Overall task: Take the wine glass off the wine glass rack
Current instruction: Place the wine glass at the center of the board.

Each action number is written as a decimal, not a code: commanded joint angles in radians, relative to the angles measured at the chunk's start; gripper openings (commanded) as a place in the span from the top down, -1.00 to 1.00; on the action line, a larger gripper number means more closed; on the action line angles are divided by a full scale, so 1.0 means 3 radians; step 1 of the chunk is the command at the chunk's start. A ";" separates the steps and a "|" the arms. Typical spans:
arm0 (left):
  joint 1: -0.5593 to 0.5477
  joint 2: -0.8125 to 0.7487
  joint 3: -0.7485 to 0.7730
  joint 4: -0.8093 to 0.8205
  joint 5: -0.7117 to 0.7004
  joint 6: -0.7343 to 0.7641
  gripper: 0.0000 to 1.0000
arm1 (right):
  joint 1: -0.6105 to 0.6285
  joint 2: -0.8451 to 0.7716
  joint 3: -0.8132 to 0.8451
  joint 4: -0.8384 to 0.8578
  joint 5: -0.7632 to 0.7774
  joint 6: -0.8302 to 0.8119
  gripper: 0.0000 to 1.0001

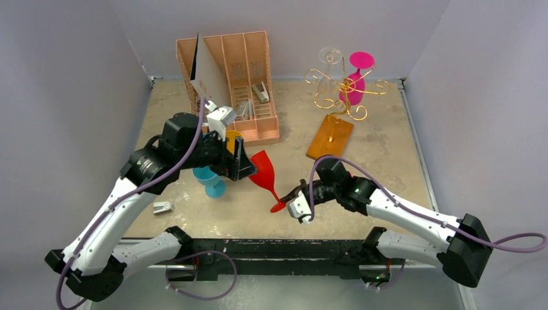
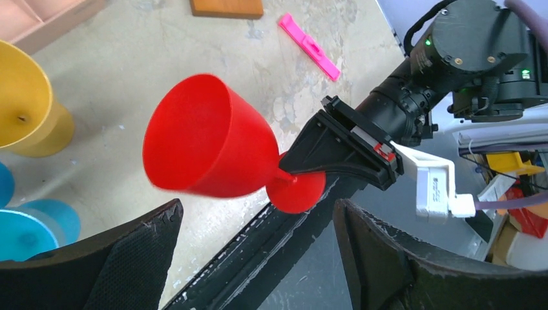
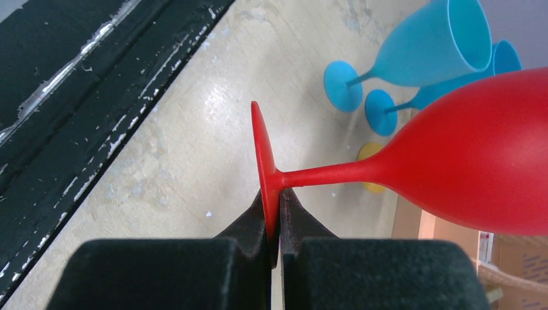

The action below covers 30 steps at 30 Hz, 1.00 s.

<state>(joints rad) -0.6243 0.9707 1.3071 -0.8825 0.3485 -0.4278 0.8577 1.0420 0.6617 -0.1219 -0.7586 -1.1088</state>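
The right gripper (image 3: 278, 201) is clamped narrowly on the flat round foot of a red plastic wine glass (image 3: 478, 168), one finger on each face of the disc. The glass tilts, its stem and bowl rising away toward the left arm. The left gripper (image 2: 258, 242) stands wide, holding nothing, and the red bowl sits just ahead of its fingers. Whether they touch it I cannot tell.

The glass is well clear of the gold curly-wire wine glass rack (image 1: 342, 90), which stands on its orange-brown wooden base (image 1: 330, 137) at the far right of the beige table (image 1: 388, 168). So the lift-off looks done for this glass, and the step in hand appears to be either a hand-over to the left arm or setting it down. Either way, the next move calls for a steady hold on the thin foot. A pinch there gives little control over a heavy tilted bowl, which could swing or slip.

Two blue plastic goblets (image 3: 439, 45) and a yellow goblet (image 2: 22, 103) crowd the table just beside the left gripper, leaving plenty of open table in front and to the right. A pink-tan slotted file organiser (image 1: 239, 71) stands behind them. A magenta glass (image 1: 357, 74) and a clear glass (image 1: 328, 64) hang on the rack.
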 commanded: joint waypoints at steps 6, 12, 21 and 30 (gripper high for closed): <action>-0.0011 0.0310 0.0320 0.0026 0.0286 0.0171 -0.66 | 0.0292 -0.0022 0.0068 0.0078 0.0179 -0.0368 1.00; -0.0010 0.0458 0.0277 0.0062 0.0780 0.0178 -0.39 | 0.0369 0.0017 0.0029 0.0159 0.0280 -0.0430 1.00; -0.0010 0.0504 0.0233 -0.0046 0.1016 0.0235 -0.11 | 0.0379 -0.0026 -0.0007 0.0193 0.0432 -0.0476 1.00; -0.0010 0.0574 0.0221 -0.0226 0.1039 0.0282 0.12 | 0.0384 -0.0073 -0.0017 0.0195 0.0483 -0.0486 1.00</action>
<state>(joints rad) -0.6228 1.1378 1.3708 -0.9211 0.6018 -0.3634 0.9707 1.0424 0.6613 -0.0963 -0.6411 -1.2366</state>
